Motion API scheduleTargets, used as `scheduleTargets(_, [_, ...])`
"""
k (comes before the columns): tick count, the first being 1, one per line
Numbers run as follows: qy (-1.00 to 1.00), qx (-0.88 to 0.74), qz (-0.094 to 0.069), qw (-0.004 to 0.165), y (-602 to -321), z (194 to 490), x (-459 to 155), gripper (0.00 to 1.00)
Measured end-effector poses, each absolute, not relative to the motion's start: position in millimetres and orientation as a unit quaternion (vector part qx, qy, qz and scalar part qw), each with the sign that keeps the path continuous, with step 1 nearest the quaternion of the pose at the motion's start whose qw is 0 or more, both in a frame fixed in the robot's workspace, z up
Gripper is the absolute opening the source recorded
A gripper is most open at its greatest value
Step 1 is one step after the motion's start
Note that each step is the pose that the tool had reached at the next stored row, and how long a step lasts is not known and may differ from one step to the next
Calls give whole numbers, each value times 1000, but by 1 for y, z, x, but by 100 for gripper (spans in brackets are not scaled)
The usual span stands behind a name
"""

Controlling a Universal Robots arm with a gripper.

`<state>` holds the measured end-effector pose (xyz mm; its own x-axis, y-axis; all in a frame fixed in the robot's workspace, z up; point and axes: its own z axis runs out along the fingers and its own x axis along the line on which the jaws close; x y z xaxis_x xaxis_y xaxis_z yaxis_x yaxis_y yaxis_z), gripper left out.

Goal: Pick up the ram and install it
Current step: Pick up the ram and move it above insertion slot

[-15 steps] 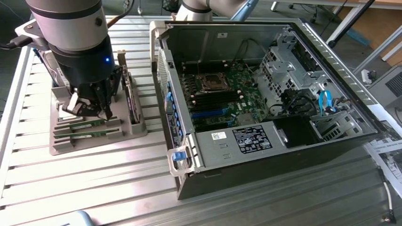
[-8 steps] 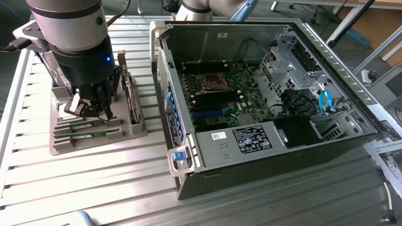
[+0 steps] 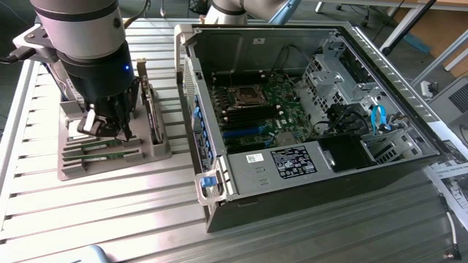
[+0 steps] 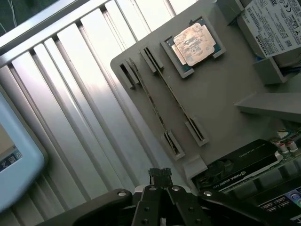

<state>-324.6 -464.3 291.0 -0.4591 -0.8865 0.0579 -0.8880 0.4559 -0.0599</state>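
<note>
Two ram sticks [image 3: 93,145], one processor [image 4: 194,43], one computer case [image 3: 252,170]

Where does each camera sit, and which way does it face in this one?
Exterior view: off the arm, raised, looking down on the slatted table, gray tray and open computer case; the arm and its shut fingers show above the tray.
Wrist view: on the wrist, looking down past the fingers at the tray.
Shared: the tray, its ram sticks, the fingers.

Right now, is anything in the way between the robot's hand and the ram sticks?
Nothing I can see. The hand hangs shut above the gray holder, where two ram sticks stand on edge in slots, open from above. The graphics card sits off to the side.
</note>
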Motion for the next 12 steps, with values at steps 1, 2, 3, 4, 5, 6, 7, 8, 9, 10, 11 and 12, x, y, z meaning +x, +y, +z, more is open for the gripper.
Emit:
scheduleTargets(1, [-851,523,41,9,-464,291,-325,11])
scheduleTargets(2, [-849,526,42,10,-464,291,-325,11])
scheduleTargets(3, [-847,529,43,10,-464,291,-325,11])
scheduleTargets(4, [-845,533,43,10,-464,291,-325,11])
scheduleTargets(5, [-843,535,44,10,-464,291,-325,11])
scheduleTargets(6, [-841,539,44,10,-464,291,-325,11])
scheduleTargets(7, [-839,542,45,11,-464,291,-325,11])
scheduleTargets(8, [-837,545,46,11,-464,291,-325,11])
scheduleTargets(9, [-835,548,46,11,-464,291,-325,11])
scheduleTargets(10, [-833,552,47,11,-464,291,-325,11])
scheduleTargets(11, [-831,555,47,11,-464,291,-325,11])
scheduleTargets(12, [-828,558,48,11,-464,291,-325,11])
